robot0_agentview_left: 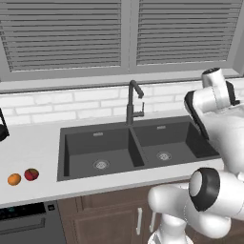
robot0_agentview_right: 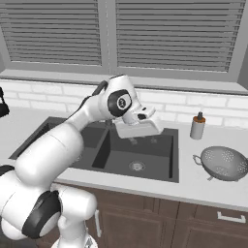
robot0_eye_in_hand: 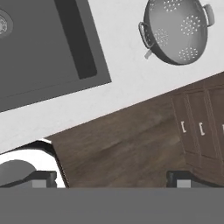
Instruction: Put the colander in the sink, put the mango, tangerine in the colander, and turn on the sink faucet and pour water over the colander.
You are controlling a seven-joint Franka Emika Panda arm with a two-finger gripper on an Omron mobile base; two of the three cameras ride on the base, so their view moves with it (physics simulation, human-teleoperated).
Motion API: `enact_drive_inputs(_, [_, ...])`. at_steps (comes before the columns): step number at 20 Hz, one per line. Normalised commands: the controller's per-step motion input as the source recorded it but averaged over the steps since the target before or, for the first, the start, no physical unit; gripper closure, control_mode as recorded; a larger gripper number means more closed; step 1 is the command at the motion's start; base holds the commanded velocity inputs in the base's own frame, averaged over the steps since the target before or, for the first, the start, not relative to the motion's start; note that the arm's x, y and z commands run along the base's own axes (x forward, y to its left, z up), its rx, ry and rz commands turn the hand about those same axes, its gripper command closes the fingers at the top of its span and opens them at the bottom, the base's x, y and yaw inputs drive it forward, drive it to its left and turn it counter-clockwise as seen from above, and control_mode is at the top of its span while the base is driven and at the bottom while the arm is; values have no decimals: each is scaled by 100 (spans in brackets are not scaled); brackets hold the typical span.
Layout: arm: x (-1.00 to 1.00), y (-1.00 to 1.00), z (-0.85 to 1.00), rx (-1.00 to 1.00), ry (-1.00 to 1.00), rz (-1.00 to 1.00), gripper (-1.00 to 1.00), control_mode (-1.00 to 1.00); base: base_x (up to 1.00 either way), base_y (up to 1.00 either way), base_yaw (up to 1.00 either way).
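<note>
The silvery perforated colander (robot0_agentview_right: 224, 163) stands upright on the counter right of the dark double sink (robot0_agentview_right: 155, 155); in the hand view the colander (robot0_eye_in_hand: 179, 30) is at the top right and a sink (robot0_eye_in_hand: 39, 57) corner at the top left. My gripper (robot0_agentview_right: 143, 138) hangs above the right basin, well left of the colander. It is open, its fingertips (robot0_eye_in_hand: 43, 178) wide apart with nothing between them. On the counter far left of the sink (robot0_agentview_left: 114, 147) lie the tangerine (robot0_agentview_left: 14, 179) and, just to its right, the dark red mango (robot0_agentview_left: 31, 174). The faucet (robot0_agentview_left: 135, 102) stands behind the divider; no water runs.
A soap dispenser bottle (robot0_agentview_right: 197, 127) stands on the counter behind the colander, near the tiled wall. A dark object (robot0_agentview_left: 2, 128) sits at the far left edge. A dishwasher front (robot0_agentview_left: 24, 217) lies below the fruits. Wooden cabinet doors (robot0_eye_in_hand: 197, 127) run under the counter.
</note>
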Motion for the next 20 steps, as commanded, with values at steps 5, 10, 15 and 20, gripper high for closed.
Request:
enact_drive_inputs(5, [14, -48, -19, 2, -8, 4, -100, -100, 0, 0, 0])
enact_drive_inputs(10, [15, -49, -9, 2, 1, 16, -100, -100, 0, 0, 0])
enact_drive_inputs(15, [9, -45, -10, 0, 5, 25, -100, -100, 0, 0, 0])
enact_drive_inputs(20, [4, -34, -24, 0, 0, 29, -100, -100, 0, 0, 0])
